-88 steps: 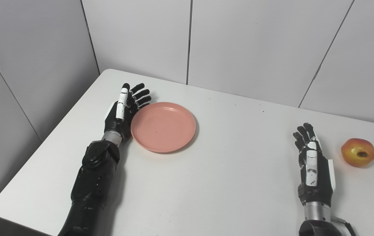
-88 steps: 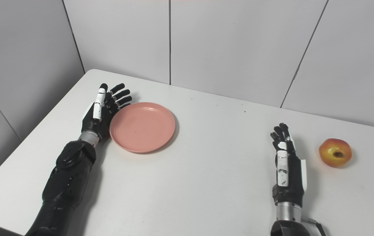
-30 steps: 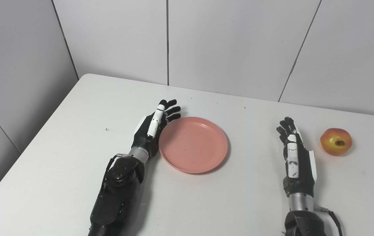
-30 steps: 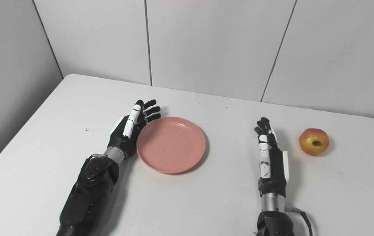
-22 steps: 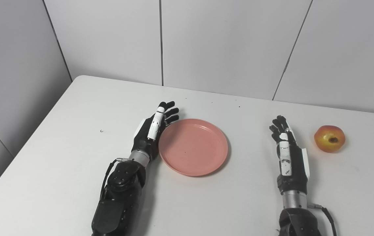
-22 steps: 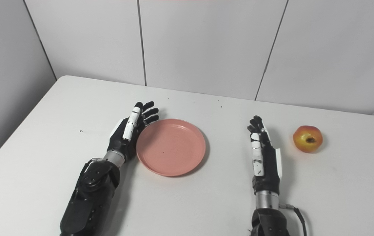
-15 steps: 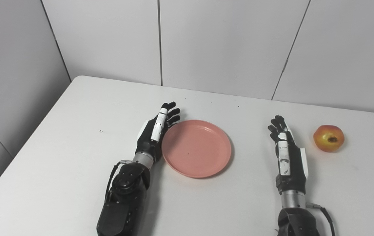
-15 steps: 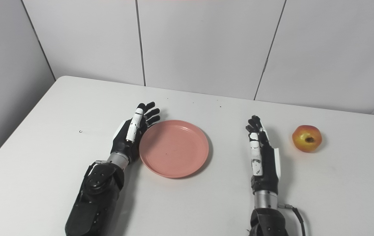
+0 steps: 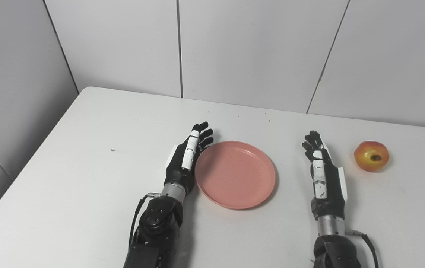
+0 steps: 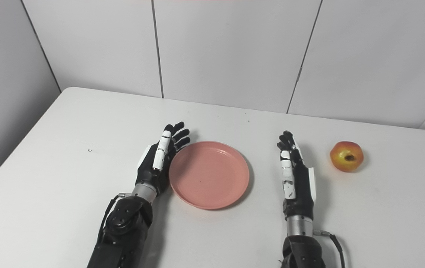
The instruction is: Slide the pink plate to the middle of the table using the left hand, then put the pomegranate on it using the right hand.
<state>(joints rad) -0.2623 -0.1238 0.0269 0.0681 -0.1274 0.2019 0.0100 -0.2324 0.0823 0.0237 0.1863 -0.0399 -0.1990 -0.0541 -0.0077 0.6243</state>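
White table (image 9: 85, 178), then pink plate (image 9: 235, 174), then the two hands, then the pomegranate (image 9: 371, 156).

Step in hand: you're on the slide, and it looks close to finished. The pink plate lies flat between the two hands and, by my read, about mid-table. Left hand (image 9: 184, 163) stands on edge with its palm against the plate's left rim, touching or all but touching; contact line is hard to make out. Fingers straight and spread, gripping nothing, used purely as a pusher.

Right hand (image 10: 295, 178) sits just off the plate's right rim, clear of it, also on edge, fingers extended and slightly apart, holding nothing. It looks idle.

Pomegranate sits on the table beyond the right hand's outer side, apart from it and a bit farther from the robot than the palm. Dark calyx end faces up toward the cameras. Nothing on the plate.

Next move, my call:
- Back the left hand off to its own side without dragging the rim.
- Swing the right hand outward over the fruit, away from the plate.
- Round fruit will roll if nudged, so come from above and close fingers and thumb around it.
- Carry it back across and set it down inside the rim.
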